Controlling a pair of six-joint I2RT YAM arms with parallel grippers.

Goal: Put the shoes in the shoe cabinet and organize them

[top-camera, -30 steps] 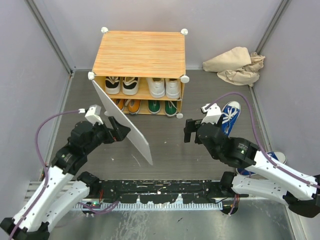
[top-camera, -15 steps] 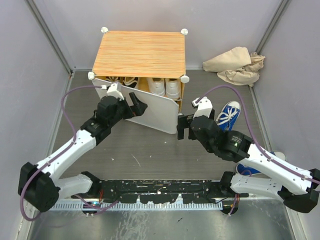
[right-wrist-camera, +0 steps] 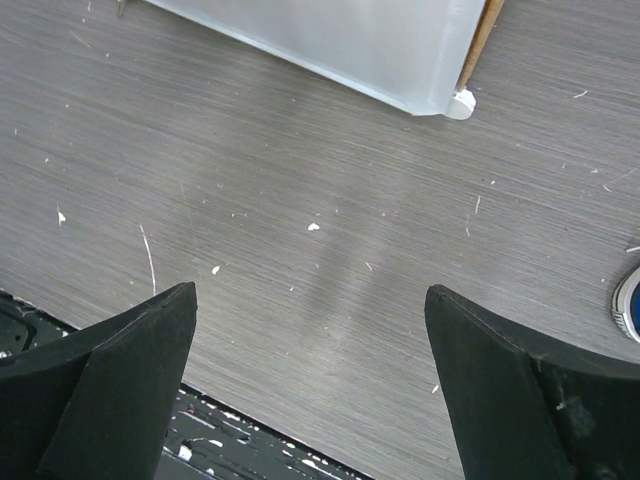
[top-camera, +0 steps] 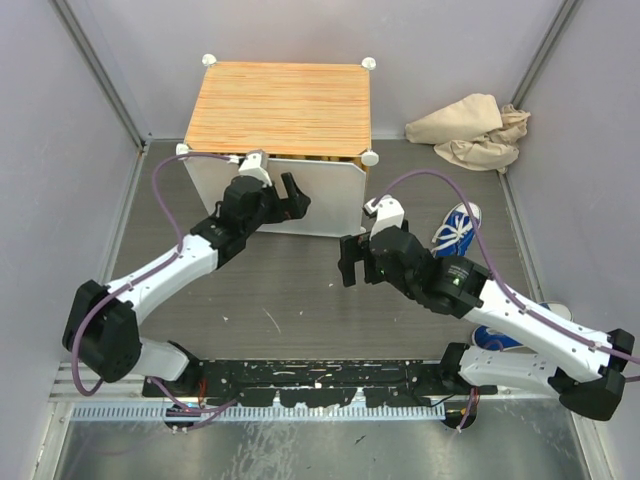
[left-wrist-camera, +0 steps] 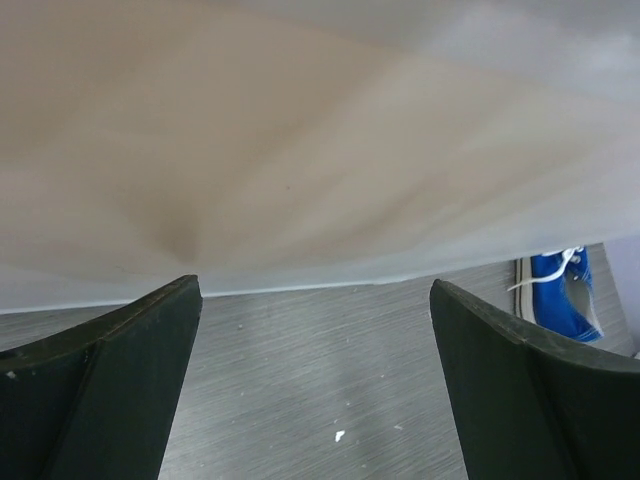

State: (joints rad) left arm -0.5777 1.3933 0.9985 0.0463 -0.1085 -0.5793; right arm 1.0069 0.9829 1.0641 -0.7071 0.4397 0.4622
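The shoe cabinet [top-camera: 278, 108] stands at the back centre with its white door [top-camera: 320, 205] swung shut across the front. The shoes inside are hidden behind it. My left gripper [top-camera: 283, 200] is open and empty, right at the door's face, which fills the top of the left wrist view [left-wrist-camera: 300, 150]. My right gripper [top-camera: 352, 262] is open and empty over the floor in front of the cabinet's right corner [right-wrist-camera: 460, 103]. One blue shoe [top-camera: 456, 225] lies on the floor right of the cabinet, partly behind my right arm, and also shows in the left wrist view [left-wrist-camera: 560, 295].
A crumpled beige cloth [top-camera: 470, 130] lies at the back right. A second blue shoe [top-camera: 497, 338] shows under my right arm near the right wall. Grey walls close in both sides. The black base rail [top-camera: 320, 385] runs along the near edge.
The left gripper has pushed the white door from wide open to shut against the cabinet, reaching forward with it. The right gripper has moved left and slightly nearer.
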